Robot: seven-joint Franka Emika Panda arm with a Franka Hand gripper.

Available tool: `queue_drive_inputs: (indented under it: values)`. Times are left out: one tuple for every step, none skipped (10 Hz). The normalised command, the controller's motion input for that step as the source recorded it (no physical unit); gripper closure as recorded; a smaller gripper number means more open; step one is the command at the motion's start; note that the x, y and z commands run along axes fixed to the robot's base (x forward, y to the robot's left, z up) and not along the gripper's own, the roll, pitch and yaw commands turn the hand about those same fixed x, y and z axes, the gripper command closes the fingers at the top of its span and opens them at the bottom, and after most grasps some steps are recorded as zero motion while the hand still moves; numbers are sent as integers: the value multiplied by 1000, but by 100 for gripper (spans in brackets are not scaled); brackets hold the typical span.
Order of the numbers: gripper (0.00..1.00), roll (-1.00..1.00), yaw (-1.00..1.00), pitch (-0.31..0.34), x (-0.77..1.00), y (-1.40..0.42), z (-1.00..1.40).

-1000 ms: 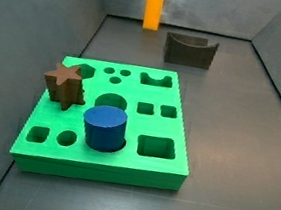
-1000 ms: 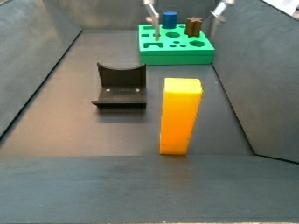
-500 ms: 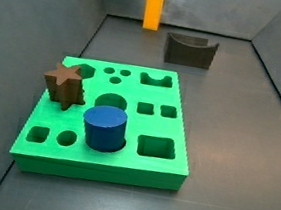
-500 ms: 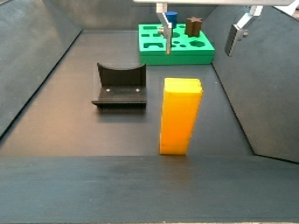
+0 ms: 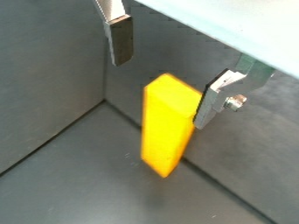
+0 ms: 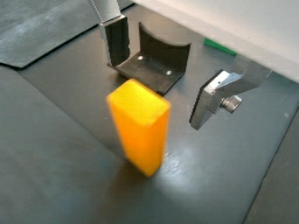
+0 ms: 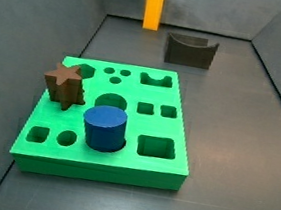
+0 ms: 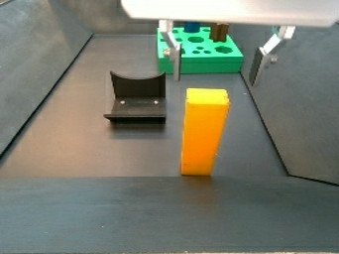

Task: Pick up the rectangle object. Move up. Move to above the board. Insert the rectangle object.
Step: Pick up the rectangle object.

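Hanging wide open above the rectangle object [image 8: 203,132], gripper [image 8: 215,56] holding nothing, orange block standing upright on the floor, apart from the green board [image 8: 209,55], no writing to read

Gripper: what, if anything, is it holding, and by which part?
Nothing. The gripper hangs open above the rectangle object, which stands on the floor, untouched.

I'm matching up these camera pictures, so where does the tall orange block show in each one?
Wrist view: orange block, centre, between the open gripper fingers.
Wrist view: block, centre.
Side view: block, top, far end.
Side view: block, centre, near.
Shared landmark: dark U-shaped block.
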Motion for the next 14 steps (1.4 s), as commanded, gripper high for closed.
queue_drive_inputs:
  values:
    - [0,0,0,-17,69,0,-254]
    - [0,50,0,-200,0,0,-711]
    - [0,14,34,-189,97,111,-797]
    - [0,0,191,-211,26,286,-780]
    - [0,0,180,-166,106,320,-706]
    - [0,0,123,0,217,126,-409]
    - [0,-6,0,0,0,9,0]
    - [0,16,14,-56,0,80,-560]
    - [0,0,0,-10,0,0,0]
    - [0,0,0,0,0,0,0]
    - [100,0,0,0,0,0,0]
    - [100,0,0,0,0,0,0]
    - [100,0,0,0,0,0,0]
    - [100,0,0,0,0,0,0]
